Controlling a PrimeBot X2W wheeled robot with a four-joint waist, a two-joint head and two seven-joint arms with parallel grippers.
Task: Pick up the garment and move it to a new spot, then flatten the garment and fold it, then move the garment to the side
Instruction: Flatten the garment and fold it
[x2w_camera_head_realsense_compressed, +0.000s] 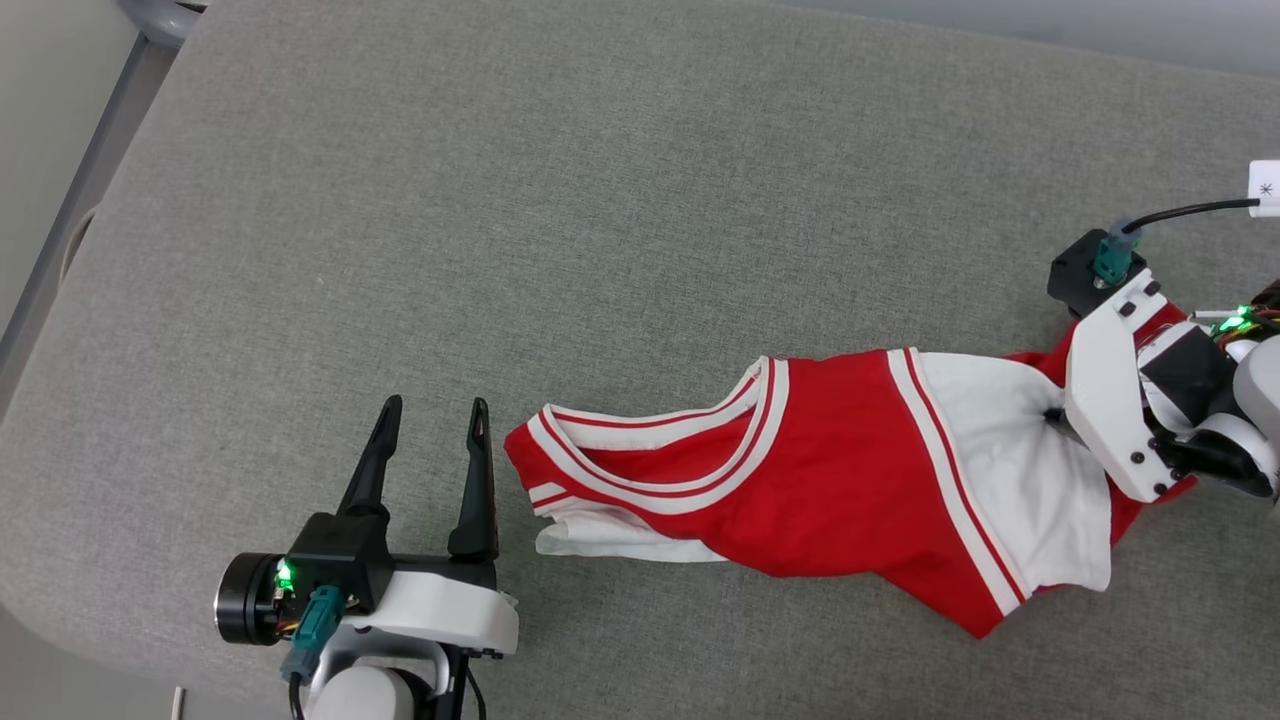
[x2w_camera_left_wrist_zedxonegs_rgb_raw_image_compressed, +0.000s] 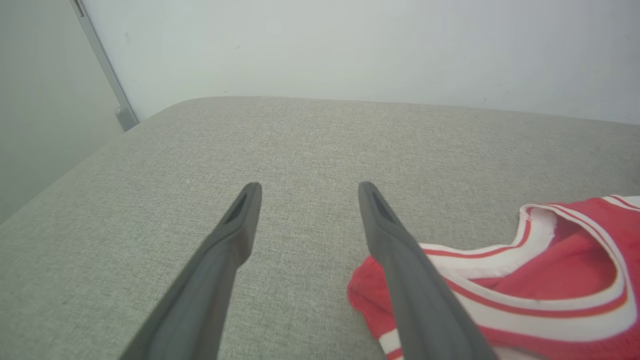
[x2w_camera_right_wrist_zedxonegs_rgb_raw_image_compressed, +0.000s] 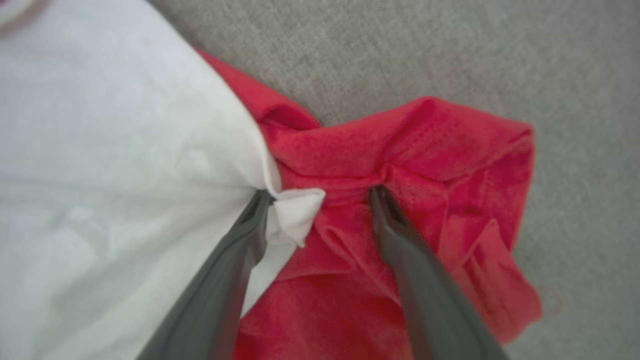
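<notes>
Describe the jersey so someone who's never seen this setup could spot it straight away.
Start at the wide grey padded surface. On its near right part lies the garment, crumpled and stretched sideways. Bright red cloth, white panels and red-white striped trim set it apart from the plain grey around it.

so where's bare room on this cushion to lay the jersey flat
The grey cushion is bare across its far half, beyond the garment, and left of the left gripper. Crowded near right, where the right gripper presses into the garment.
</notes>
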